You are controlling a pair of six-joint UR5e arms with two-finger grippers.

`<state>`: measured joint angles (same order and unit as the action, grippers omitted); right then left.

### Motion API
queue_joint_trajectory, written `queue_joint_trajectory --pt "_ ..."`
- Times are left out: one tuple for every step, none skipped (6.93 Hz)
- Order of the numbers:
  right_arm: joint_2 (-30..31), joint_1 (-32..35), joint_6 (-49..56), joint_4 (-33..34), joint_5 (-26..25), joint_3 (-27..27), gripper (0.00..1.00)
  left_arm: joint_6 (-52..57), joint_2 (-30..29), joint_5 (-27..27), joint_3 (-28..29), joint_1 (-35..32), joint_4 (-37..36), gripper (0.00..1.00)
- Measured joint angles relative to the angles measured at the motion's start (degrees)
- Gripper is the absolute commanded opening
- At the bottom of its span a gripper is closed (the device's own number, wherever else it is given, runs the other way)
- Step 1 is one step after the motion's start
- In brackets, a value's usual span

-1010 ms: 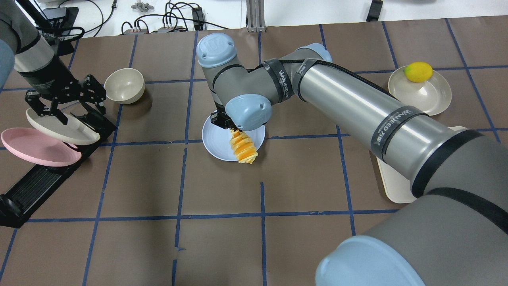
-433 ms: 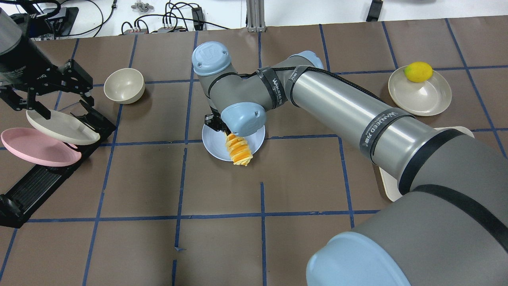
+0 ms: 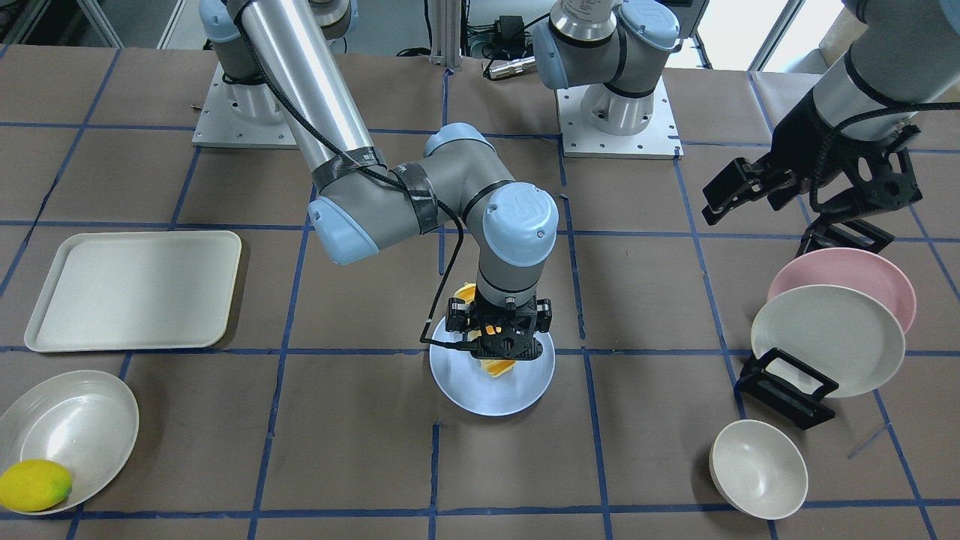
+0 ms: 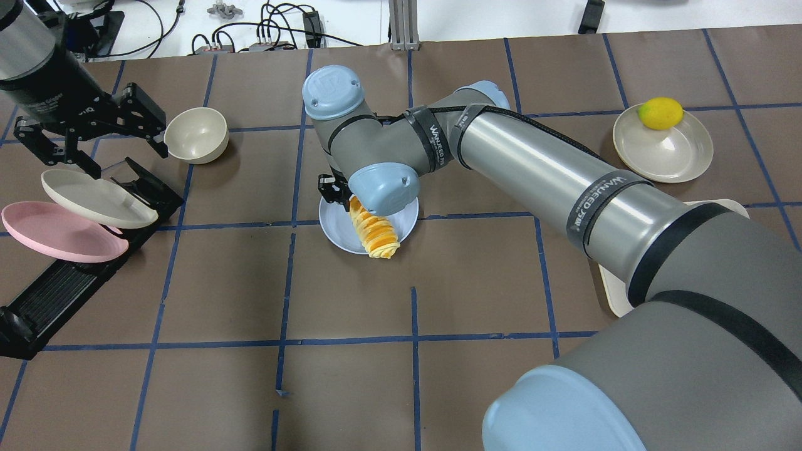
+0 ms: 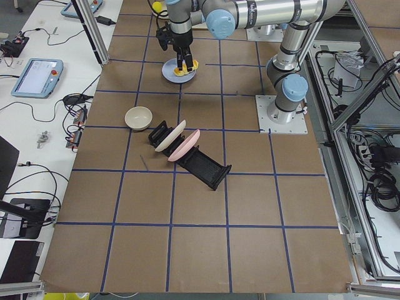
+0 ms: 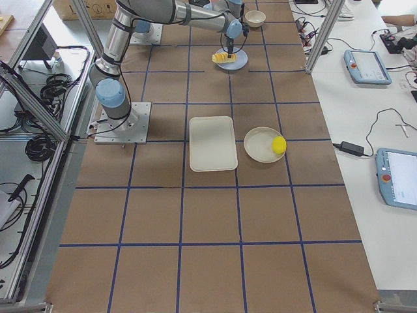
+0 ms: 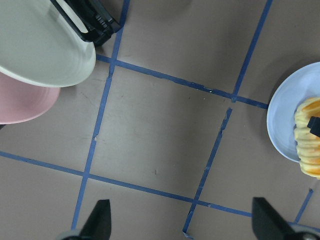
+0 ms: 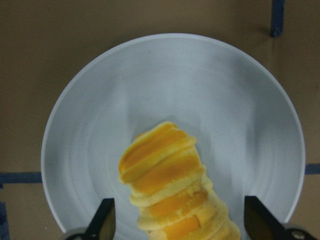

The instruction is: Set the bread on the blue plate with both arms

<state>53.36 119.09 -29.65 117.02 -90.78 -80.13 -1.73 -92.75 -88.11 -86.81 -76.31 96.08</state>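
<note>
Right wrist-mounted view: right gripper point(image 8: 182, 217) spread wide, since bread point(image 8: 167, 185) between its jaws rests on blue plate point(image 8: 225, 100); left gripper point(image 7: 182, 217) gapes empty.

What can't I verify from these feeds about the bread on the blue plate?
- The bread's far end: overhead view, hidden under the right wrist.
- Its near end: right wrist view, cut off by the bottom edge.
- Front view: the right gripper covers most of the bread.
- Side views: too small.
</note>
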Motion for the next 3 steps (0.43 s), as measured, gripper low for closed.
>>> queue_joint_trajectory --pt "0.00 0.01 0.17 0.03 -0.01 0.05 1.00 -0.05 -0.39 -0.02 0.50 -0.48 0.05 1.00" --pt "0.00 0.00 0.35 0.05 -0.01 0.39 1.00 -0.05 -0.57 -0.06 0.63 -0.78 0.09 1.00" --pt "0.00 -0.03 1.00 -0.25 0.01 1.44 1.00 -0.02 -0.63 -0.12 0.57 -1.25 0.11 1.00"
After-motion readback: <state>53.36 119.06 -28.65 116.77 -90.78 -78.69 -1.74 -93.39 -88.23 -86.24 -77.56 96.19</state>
